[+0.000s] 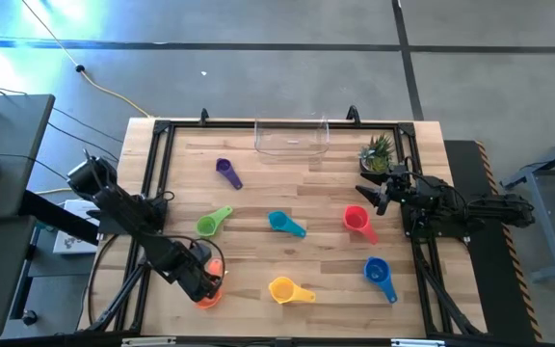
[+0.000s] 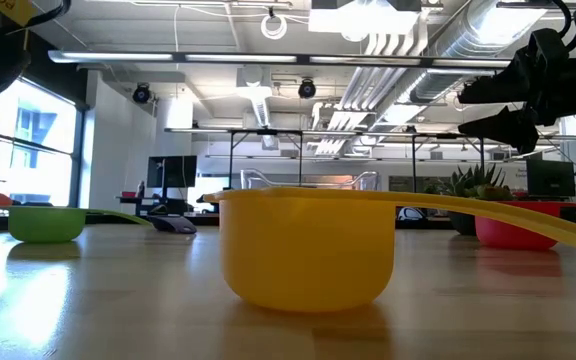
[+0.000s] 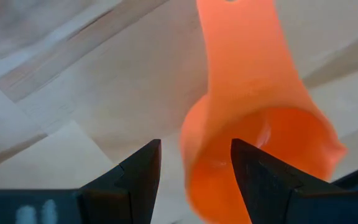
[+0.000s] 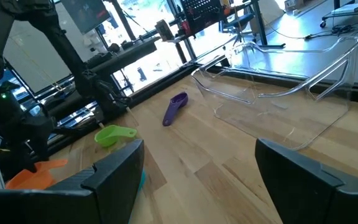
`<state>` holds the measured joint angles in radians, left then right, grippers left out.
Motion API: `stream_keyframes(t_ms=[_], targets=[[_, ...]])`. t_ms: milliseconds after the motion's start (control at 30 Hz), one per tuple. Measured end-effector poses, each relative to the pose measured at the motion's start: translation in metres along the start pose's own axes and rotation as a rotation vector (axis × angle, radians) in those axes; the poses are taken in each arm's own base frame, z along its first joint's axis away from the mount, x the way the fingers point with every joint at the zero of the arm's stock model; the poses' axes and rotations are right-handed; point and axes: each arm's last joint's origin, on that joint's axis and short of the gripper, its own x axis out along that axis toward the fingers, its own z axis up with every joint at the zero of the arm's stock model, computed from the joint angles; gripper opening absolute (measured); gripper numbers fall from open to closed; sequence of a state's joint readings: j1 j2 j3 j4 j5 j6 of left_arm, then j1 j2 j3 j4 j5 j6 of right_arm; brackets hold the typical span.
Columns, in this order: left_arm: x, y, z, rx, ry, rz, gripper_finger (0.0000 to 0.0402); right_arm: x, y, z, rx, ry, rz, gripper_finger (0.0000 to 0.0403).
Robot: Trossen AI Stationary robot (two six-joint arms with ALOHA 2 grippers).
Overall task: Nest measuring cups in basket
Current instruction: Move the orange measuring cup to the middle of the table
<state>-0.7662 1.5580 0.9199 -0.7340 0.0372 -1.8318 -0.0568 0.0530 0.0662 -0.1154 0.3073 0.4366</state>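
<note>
The orange cup [image 3: 253, 81] sits at the table's near left [image 1: 209, 300], with my left gripper [image 3: 196, 149] open over its bowl [image 1: 204, 281]. The other cups rest on the wood: purple [image 1: 227, 172], green [image 1: 212, 223], teal [image 1: 284, 224], red [image 1: 357, 220], blue [image 1: 379, 274] and yellow [image 1: 287, 289]. The clear basket [image 1: 292, 149] stands at the far edge. My right gripper [image 1: 375, 193] hangs open above the table by the red cup, touching nothing [image 4: 197, 155]. My left gripper comes down nearly straight onto the orange cup's bowl [image 3: 278, 130]. One finger [image 3: 260, 180] shows in front of the bowl's inside. The other finger [image 3: 135, 180] stands outside the rim [image 3: 188, 155], with bare wood between. Whether either finger touches the cup, I cannot tell.
A small potted plant [image 1: 378, 152] stands at the far right corner, just beyond my right gripper. A black frame [image 1: 152, 145] borders the table. Bare wood lies between the cups and in front of the basket [image 4: 278, 99]. The yellow cup [image 2: 308, 245] fills the low view.
</note>
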Motion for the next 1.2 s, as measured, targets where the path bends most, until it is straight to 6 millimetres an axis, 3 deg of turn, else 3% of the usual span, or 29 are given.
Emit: stream_keyframes(t_ms=[200, 767, 1200], targets=[[0.001, 0.000, 0.002, -0.012, -0.012, 0.003, 0.0162, 0.000, 0.000, 0.000, 0.000, 0.000, 0.000, 0.0298], [0.000, -0.003, 0.012, 0.043, -0.028, -0.004, 0.0011, 0.000, 0.000, 0.000, 0.000, 0.000, 0.000, 0.0298], [-0.002, -0.007, 0.028, 0.082, -0.041, -0.019, 0.0009, 0.000, 0.000, 0.000, 0.000, -0.001, 0.000, 0.0298]])
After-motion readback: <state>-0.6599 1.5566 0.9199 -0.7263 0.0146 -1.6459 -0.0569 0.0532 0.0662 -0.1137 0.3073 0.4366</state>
